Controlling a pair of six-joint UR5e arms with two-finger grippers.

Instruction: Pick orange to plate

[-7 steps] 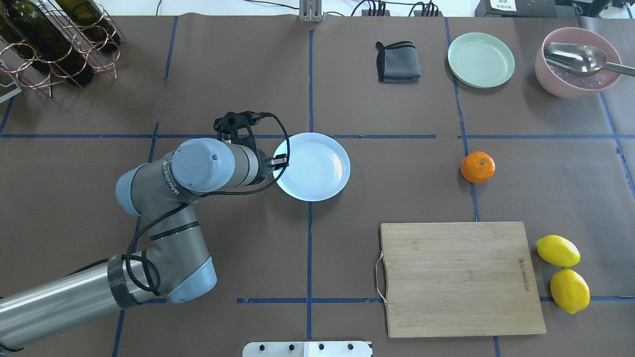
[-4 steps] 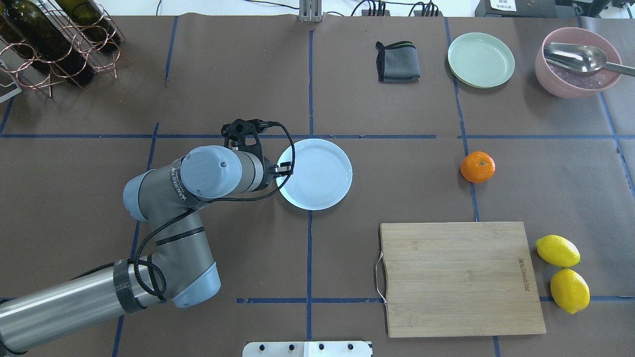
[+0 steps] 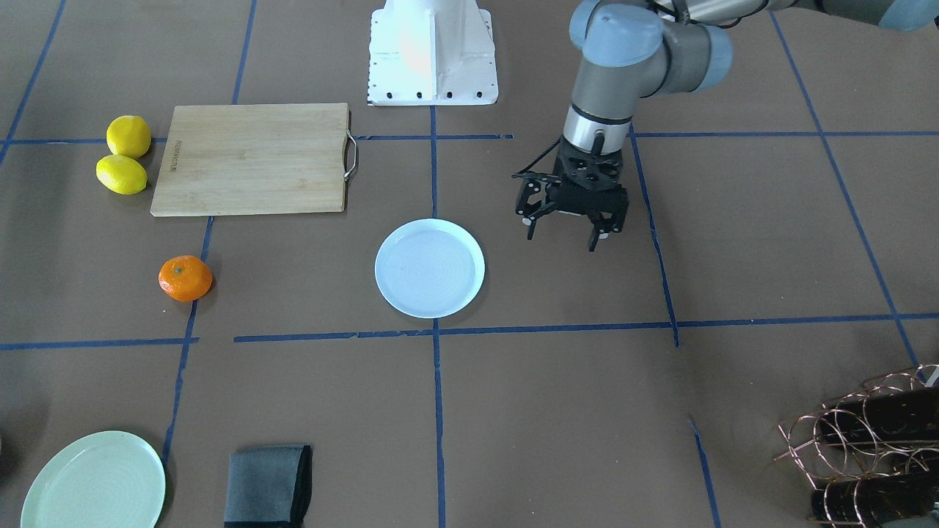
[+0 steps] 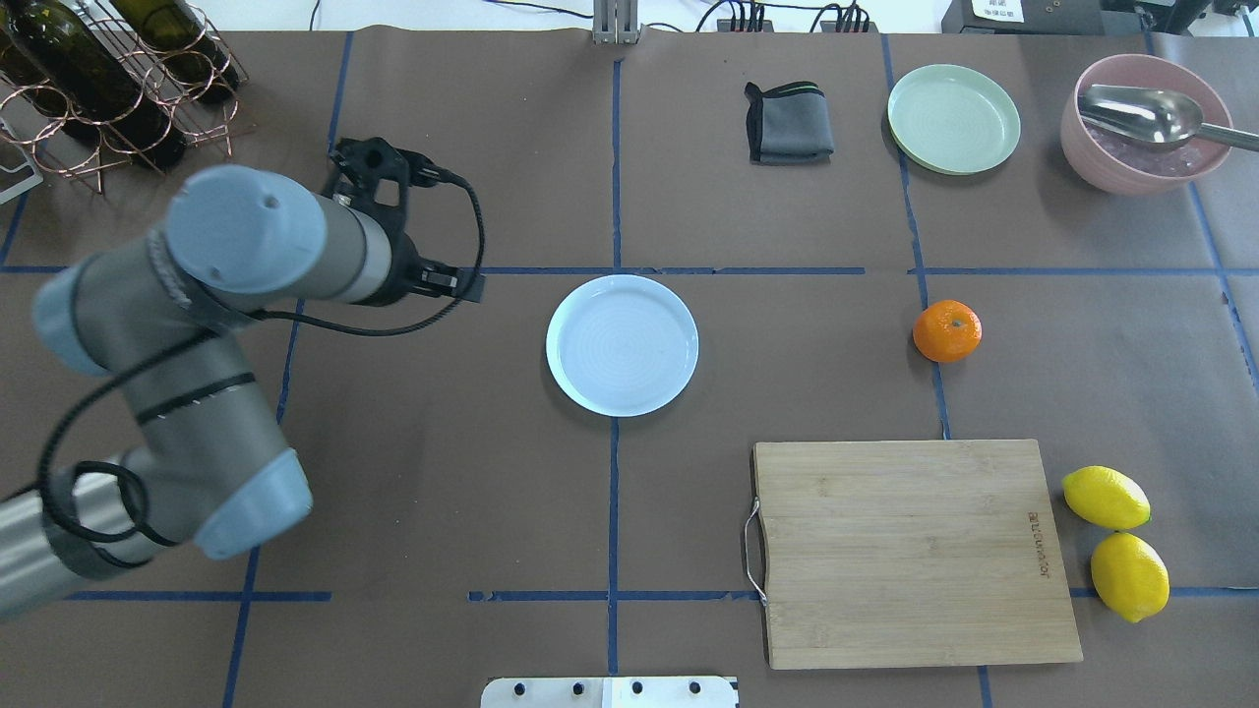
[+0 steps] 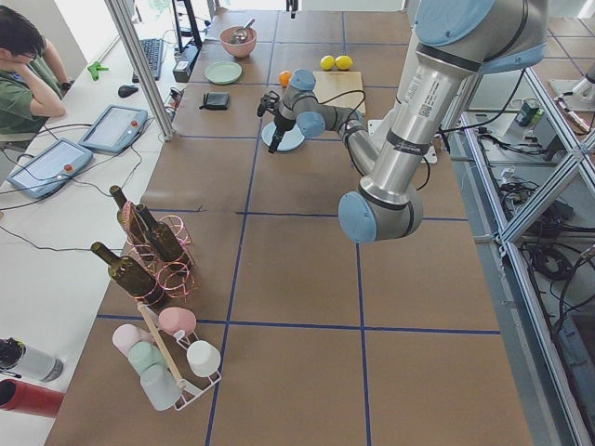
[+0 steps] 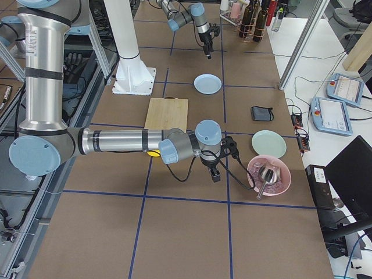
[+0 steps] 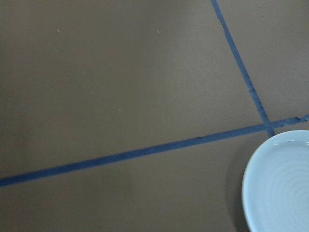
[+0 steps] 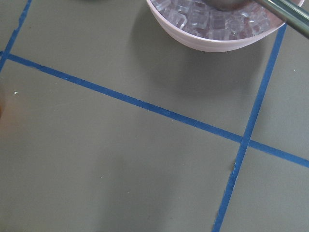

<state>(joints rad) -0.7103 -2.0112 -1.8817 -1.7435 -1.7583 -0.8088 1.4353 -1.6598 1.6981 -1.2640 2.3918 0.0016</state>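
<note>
The orange [image 4: 947, 331] lies on the brown table, right of centre, with nothing touching it. The white plate [image 4: 622, 344] sits flat at the table's middle and holds nothing. My left gripper [image 3: 561, 238] hangs open above the table beside the plate, well clear of its rim and with nothing between its fingers. The left wrist view catches only the plate's edge [image 7: 280, 183]. My right gripper [image 6: 215, 174] shows only in the exterior right view, close to the pink bowl, and it is open.
A wooden cutting board [image 4: 910, 551] lies front right, with two lemons [image 4: 1107, 497] beside it. At the back right are a pale green plate [image 4: 953, 118], a pink bowl of ice with a spoon [image 4: 1146, 123] and a folded dark cloth [image 4: 789, 123]. A wine rack [image 4: 108, 79] stands back left.
My left gripper held the plate's rim, shifted it slightly, let go and drew away to the left and upward. The plate now lies flat. The orange has not moved.
</note>
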